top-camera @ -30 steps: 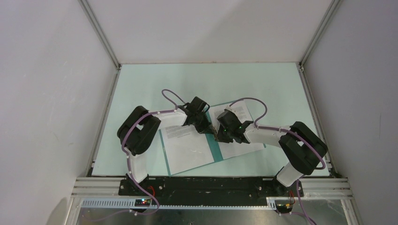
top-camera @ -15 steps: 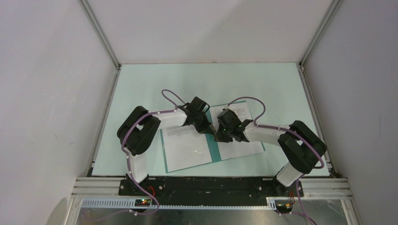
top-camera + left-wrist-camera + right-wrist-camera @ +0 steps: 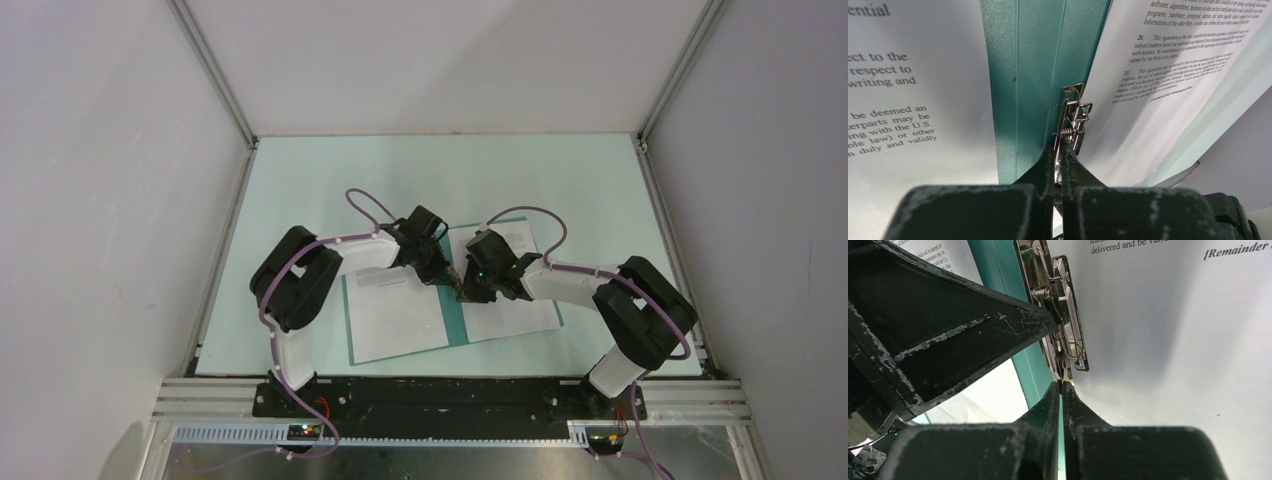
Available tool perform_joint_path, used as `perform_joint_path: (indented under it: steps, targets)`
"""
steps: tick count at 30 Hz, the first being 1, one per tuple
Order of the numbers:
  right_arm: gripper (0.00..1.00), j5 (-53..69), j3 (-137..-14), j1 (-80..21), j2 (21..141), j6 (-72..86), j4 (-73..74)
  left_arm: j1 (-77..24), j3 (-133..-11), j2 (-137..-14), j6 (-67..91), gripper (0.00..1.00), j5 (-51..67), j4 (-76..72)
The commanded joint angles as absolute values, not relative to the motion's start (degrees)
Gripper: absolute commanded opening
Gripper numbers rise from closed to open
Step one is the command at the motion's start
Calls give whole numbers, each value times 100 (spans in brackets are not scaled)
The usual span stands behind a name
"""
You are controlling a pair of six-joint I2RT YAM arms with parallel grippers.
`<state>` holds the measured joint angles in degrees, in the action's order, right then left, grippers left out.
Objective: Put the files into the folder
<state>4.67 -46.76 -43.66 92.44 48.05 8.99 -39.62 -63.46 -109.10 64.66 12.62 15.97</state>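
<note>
The teal-green folder (image 3: 456,318) lies open on the table, its spine bare between two printed white sheets: one on the left half (image 3: 395,312) and one on the right half (image 3: 522,303). My left gripper (image 3: 447,277) is shut on the raised lever of the metal clip (image 3: 1074,117) beside the spine (image 3: 1033,75). My right gripper (image 3: 462,291) is shut, and its tips (image 3: 1062,385) touch the near end of the clip (image 3: 1053,305) at the edge of the right sheet (image 3: 1168,340). The left gripper's finger (image 3: 973,340) crosses the right wrist view.
The folder sits near the table's front edge (image 3: 450,372). White enclosure walls with metal posts (image 3: 215,75) stand at the left, right and back. Purple cables (image 3: 365,205) loop above both wrists.
The folder with its sheets has turned slightly. Both grippers stay shut at the clip; the right wrist has edged a little up and left.
</note>
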Motion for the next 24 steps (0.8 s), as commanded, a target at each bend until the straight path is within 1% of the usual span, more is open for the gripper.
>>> perform_joint_path:
  steps: [1, 3, 5, 6, 8, 9, 10, 13, 14, 15, 17, 20, 21, 24]
  targets:
    - [0, 1395, -4793, -4523, 9069, 5059, 393, -4012, -6090, -11425, 6224, 0, 21, 2513]
    - [0, 1359, -4787, -4506, 9040, 5054, 448, -4009, -6198, -11369, 6136, 0, 23, 2532]
    - [1, 1290, -4795, -4488, 9005, 5034, 524, -4014, -6268, -11269, 6047, 3, 26, 2565]
    - [2, 1228, -4787, -4479, 8984, 5026, 552, -4014, -6298, -11233, 5968, 6, 24, 2566]
    - [7, 1092, -4795, -4474, 8938, 4989, 647, -4009, -6410, -11119, 5854, 11, 22, 2591]
    - [11, 1047, -4796, -4474, 8920, 4961, 702, -4008, -6496, -11035, 5814, 13, 20, 2614]
    - [13, 969, -4793, -4472, 8886, 4927, 725, -3997, -6548, -11002, 5729, 17, 20, 2630]
    - [24, 832, -4793, -4469, 8796, 4872, 788, -3973, -6857, -10839, 5524, 25, 24, 2732]
    - [26, 766, -4796, -4467, 8745, 4848, 798, -3951, -6913, -10803, 5487, 28, 24, 2755]
    - [31, 735, -4794, -4472, 8714, 4841, 830, -3944, -7039, -10745, 5401, 30, 29, 2807]
    - [36, 648, -4790, -4469, 8636, 4806, 882, -3905, -7201, -10657, 5294, 35, 90, 2873]
    - [40, 475, -4798, -4481, 8488, 4736, 965, -3827, -7356, -10445, 5185, 44, 182, 2931]
    - [41, 400, -4838, -4506, 8430, 4714, 1048, -3799, -7383, -10386, 5155, 46, 196, 2933]
    - [45, -264, -5157, -4653, 8473, 4429, 1619, -3529, -7240, -9992, 5115, 53, 229, 2963]
